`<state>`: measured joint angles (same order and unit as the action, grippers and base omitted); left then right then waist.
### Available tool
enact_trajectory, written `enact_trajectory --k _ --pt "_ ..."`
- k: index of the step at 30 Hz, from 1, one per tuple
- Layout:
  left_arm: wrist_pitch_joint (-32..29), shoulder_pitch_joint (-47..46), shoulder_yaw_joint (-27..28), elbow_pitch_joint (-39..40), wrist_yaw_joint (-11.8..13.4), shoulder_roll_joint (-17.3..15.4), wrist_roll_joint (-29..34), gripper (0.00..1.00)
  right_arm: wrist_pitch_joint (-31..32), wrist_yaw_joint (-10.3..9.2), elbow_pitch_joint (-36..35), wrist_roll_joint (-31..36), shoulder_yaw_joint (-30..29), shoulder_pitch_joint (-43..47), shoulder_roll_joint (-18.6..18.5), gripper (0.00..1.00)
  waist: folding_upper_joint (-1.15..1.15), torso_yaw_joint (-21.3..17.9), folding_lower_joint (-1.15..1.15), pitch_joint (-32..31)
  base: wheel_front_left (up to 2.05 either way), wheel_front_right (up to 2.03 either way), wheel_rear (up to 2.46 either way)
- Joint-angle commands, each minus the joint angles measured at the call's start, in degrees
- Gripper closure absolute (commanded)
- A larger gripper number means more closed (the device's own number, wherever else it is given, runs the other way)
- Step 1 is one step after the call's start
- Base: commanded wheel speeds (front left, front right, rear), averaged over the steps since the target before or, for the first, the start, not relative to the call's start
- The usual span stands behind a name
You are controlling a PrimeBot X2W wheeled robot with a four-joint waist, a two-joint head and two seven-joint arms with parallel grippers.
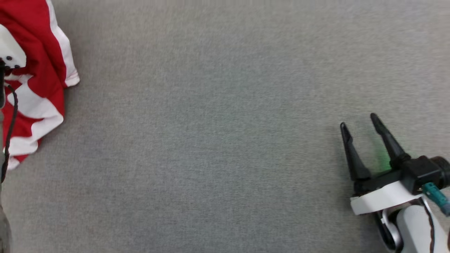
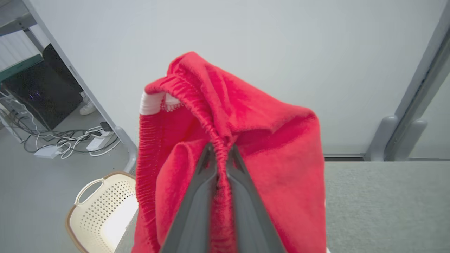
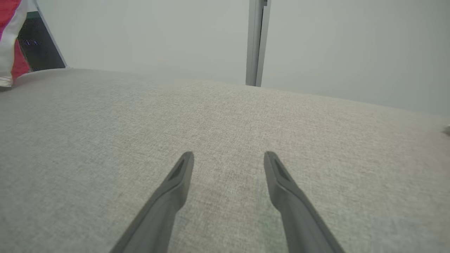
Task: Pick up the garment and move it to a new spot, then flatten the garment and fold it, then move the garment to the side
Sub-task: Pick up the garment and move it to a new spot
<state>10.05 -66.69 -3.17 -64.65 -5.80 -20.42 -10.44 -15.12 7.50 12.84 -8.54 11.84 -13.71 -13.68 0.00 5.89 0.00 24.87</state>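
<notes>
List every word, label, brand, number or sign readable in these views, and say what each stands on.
None: no view holds readable text.
Red and white garment: plain stripes, no print or tag lettering shows.
Cream laundry basket: no marking shows.
Black unit on the floor: faint lights, any label too blurred to read.
Right hand: no lettering shows.

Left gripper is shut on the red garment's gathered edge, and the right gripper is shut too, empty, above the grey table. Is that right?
Not quite: the right gripper is open, its fingers spread apart and empty above the grey table, as the right wrist view shows. The left gripper is indeed shut on the gathered edge of the red garment.
</notes>
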Motion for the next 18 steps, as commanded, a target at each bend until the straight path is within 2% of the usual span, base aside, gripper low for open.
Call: enact_trajectory --k 1,10,18 --pt "0.28 -0.65 -0.32 0.61 -0.21 0.08 0.49 1.0 -0.03 -0.03 0.22 -0.35 0.04 0.46 0.18 0.0 0.0 -3.46 0.0 -3.98 0.0 0.0 0.0" --pt "2.68 2.28 -4.4 8.97 -1.6 3.2 -0.84 1.0 -0.02 -0.03 1.96 -0.65 0.42 3.09 4.87 0.0 0.0 -13.23 0.0 -12.82 0.0 0.0 0.0" --pt "3.08 7.81 -8.33 17.79 -1.68 7.79 -3.66 1.0 -0.03 -0.03 2.21 -0.83 -0.11 4.32 6.24 0.0 0.0 -19.69 0.0 -15.69 0.0 0.0 0.0"
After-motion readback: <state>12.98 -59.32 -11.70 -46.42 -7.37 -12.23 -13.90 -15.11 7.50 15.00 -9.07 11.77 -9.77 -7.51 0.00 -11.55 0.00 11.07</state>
